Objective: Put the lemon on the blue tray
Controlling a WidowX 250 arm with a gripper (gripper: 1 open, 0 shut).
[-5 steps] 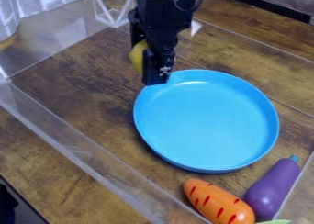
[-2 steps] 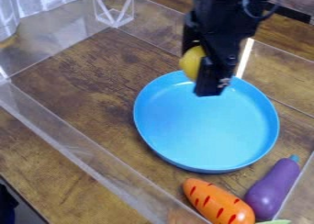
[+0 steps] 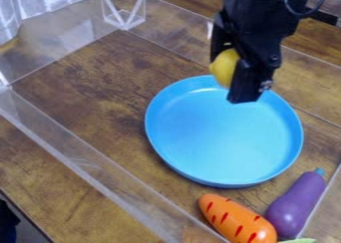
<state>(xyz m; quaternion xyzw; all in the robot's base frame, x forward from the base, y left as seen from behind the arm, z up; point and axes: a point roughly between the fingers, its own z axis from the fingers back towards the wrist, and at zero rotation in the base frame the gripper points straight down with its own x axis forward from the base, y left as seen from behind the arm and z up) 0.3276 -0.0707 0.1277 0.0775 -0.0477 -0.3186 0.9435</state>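
Observation:
The lemon [image 3: 224, 65] is a small yellow fruit that hangs in the air, clamped in my black gripper [image 3: 237, 76], which points straight down. Only the lemon's left side shows; the fingers hide the rest. Lemon and gripper hover over the far part of the blue tray [image 3: 200, 137], a large round sky-blue dish with a low rim that lies on the wooden table. Nothing lies on the tray.
An orange striped carrot [image 3: 237, 219] and a purple eggplant [image 3: 301, 202] lie near the front right, just beyond the tray's rim. Clear plastic walls [image 3: 74, 152] fence the wooden tabletop along the front left and the back.
My gripper has carried the lemon to the right, from beside the tray's far-left rim to above the tray's far part. Most of that move came early; lately it has hardly shifted.

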